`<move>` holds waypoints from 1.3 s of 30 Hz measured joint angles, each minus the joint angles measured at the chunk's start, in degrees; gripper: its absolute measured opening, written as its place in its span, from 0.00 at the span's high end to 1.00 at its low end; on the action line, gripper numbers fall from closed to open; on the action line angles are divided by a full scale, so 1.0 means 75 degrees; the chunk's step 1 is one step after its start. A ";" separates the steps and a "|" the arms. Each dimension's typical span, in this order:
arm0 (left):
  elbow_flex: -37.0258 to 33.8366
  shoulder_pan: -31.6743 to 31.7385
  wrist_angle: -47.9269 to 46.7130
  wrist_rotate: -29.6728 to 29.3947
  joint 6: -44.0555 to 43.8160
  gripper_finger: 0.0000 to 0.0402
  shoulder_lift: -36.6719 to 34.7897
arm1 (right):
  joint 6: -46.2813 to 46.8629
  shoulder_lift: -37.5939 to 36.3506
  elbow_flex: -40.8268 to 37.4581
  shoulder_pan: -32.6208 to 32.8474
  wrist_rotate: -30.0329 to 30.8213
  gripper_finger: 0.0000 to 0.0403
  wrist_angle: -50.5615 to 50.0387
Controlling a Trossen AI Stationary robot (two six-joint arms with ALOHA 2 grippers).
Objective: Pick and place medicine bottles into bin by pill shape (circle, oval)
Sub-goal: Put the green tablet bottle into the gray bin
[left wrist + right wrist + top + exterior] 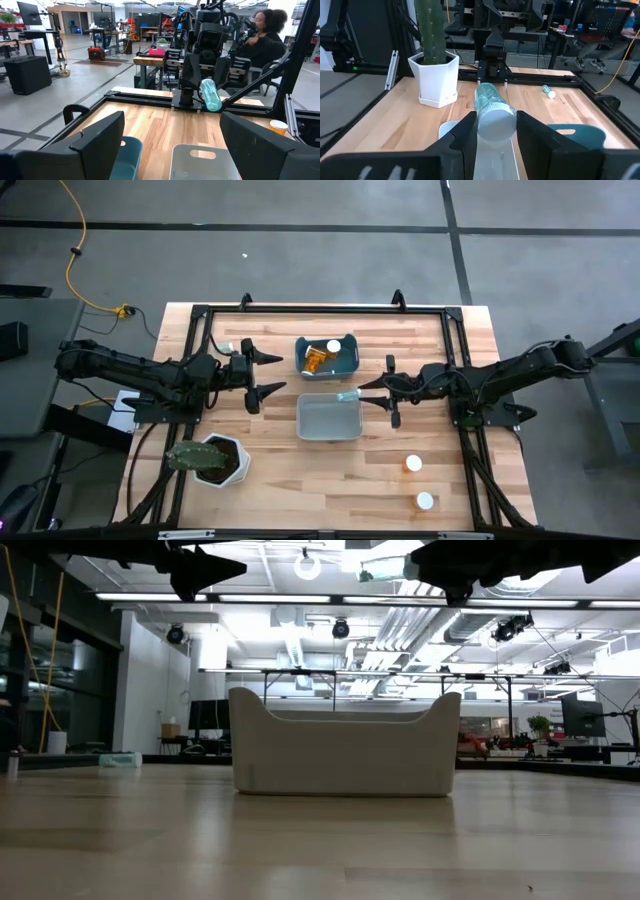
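Currently — step in hand: the right gripper carries a greenish bottle and hangs at the rim of the grey bin, so this looks like the placing stage for that bottle
Right claw: pinching the greenish bottle near its white cap, the bottle pointing out past the fingertips, clear of the table
Left claw: the left gripper hovers just beside the blue bin, fingers spread wide, nothing between them
Blue bin: already holds orange bottles with white caps
Bottles left: two white-capped bottles stand on the table well apart from the bins, on the right arm's side; a small greenish one lies on the wood beyond the left gripper
Next move, as I judge it: bring the held bottle fully over the grey bin's opening, then part the fingers; the risk is a drop on the rim, since the bottle is only at the edge
Other things: a cactus in a white pot stands near the left arm
Writing: no label or brand can be read on any bottle or bin
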 joint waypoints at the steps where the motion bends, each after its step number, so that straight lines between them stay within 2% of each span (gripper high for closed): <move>1: 0.0000 0.0000 0.0000 0.0000 0.0000 0.21 0.0000 | 0.0094 0.0000 0.0000 0.0000 0.0002 0.74 0.0000; 4: 0.0000 0.0000 0.0000 0.0000 0.0000 0.21 0.0000 | 0.0569 0.0000 0.0012 0.0000 0.0205 0.74 -0.0048; 10: -0.0003 0.0000 0.0003 0.0000 0.0003 0.21 0.0000 | 0.1303 0.0319 0.0712 0.0029 0.0462 0.74 -0.1683; 20: -0.0003 0.0003 0.0000 0.0002 0.0003 0.21 0.0003 | 0.1850 0.2355 0.2238 0.0052 -0.0433 0.74 -0.3694; 27: -0.0005 0.0003 -0.0014 0.0000 0.0003 0.21 0.0003 | 0.1863 0.3548 0.3442 0.0055 -0.0330 0.74 -0.5058; 34: -0.0006 0.0003 -0.0022 0.0000 0.0003 0.21 0.0003 | 0.2214 0.4354 0.3853 0.0055 -0.0367 0.74 -0.5664; 39: -0.0006 0.0003 -0.0026 0.0000 0.0003 0.21 0.0003 | 0.2470 0.4526 0.3902 0.0055 -0.0404 0.74 -0.5932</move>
